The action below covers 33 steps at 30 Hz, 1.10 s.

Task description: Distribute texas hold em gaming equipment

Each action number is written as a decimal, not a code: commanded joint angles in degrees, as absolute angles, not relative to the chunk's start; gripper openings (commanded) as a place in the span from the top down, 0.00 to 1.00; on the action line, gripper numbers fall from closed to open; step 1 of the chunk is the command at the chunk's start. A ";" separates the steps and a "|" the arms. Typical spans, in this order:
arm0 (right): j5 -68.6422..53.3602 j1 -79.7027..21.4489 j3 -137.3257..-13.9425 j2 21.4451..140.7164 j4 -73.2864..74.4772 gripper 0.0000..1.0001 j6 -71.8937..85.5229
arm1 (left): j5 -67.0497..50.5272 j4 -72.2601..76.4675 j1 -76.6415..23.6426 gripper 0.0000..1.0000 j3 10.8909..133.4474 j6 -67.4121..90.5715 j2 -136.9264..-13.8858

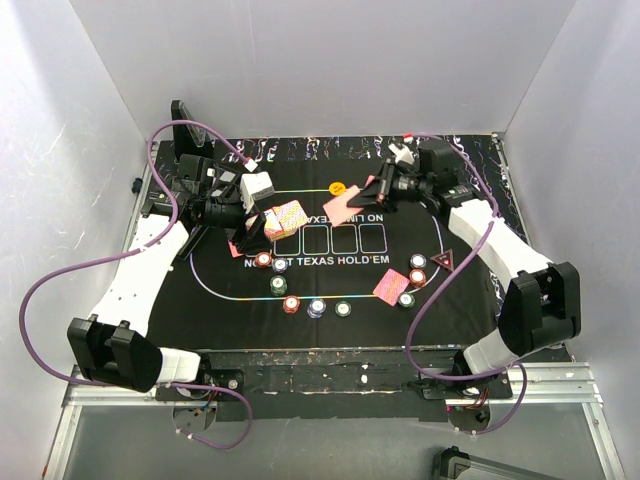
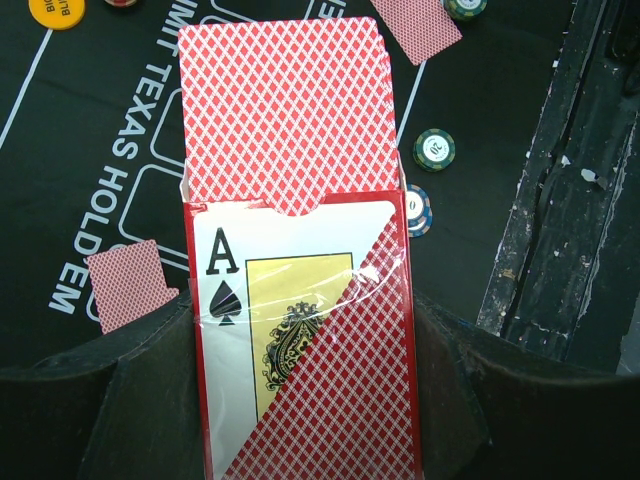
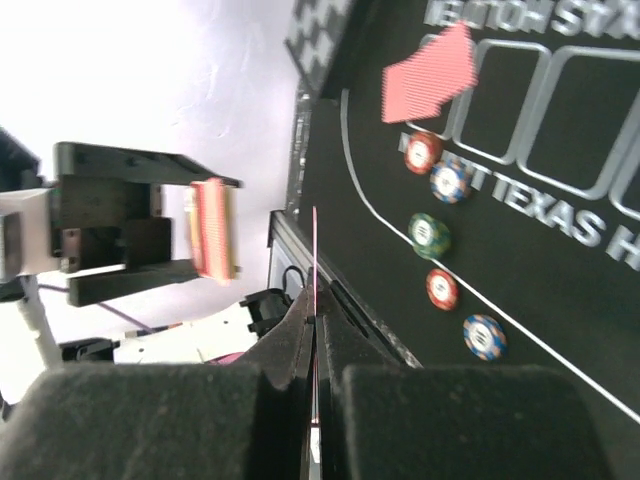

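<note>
The left fingers [image 2: 110, 400] were clamped on both sides of the open card box [image 2: 330, 400], closed only as far as its width allowed. They held it face up with its mouth pointing away from them, so the red-backed deck [image 2: 280, 110] stuck out past the fingertips, where a card could be drawn off. That seemed the reason for keeping it raised over the black mat [image 1: 345, 275] rather than resting it on the counter [image 2: 560, 200]. To the left of the box, beyond those fingers, a dealt card [image 2: 125, 285] lay face down on the mat, while a green chip [image 2: 433, 149] and a blue-white chip [image 2: 417, 210] lay just to the right of the box. Between the two arms sat the yellow disc [image 1: 337, 187], on the far side of the mat. Nearer the right arm, a single card lay face down, with the triangle marker [image 1: 441, 261] just beyond it. The right fingers [image 3: 420, 420] were pressed fully together on a single card [image 3: 315, 250], which stood edge-on out of their tips. They faced the deck across a gap, apart from it. Pinching only the card's end left most of it free, which I judged would help in laying it flat at a player's place; several places looked not yet served
</note>
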State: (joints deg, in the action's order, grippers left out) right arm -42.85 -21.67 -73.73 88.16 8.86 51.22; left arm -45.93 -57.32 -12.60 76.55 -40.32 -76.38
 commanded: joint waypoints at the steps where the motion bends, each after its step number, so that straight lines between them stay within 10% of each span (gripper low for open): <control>1: -41.59 -18.20 -64.71 84.38 10.01 0.99 47.39 | -48.69 -55.72 -12.83 1.00 76.99 -40.78 -73.56; 27: -15.39 -18.02 -49.04 84.46 25.75 0.98 35.25 | -49.40 -56.78 -12.83 1.00 77.61 -41.75 -74.09; 33: -13.19 -18.02 -50.89 83.94 30.05 0.58 35.42 | -49.39 -56.86 -12.74 1.00 77.52 -41.92 -73.92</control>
State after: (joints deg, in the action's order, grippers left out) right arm -16.01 -17.91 -48.95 85.38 26.20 36.07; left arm -46.96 -57.41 -12.60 76.55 -41.34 -75.79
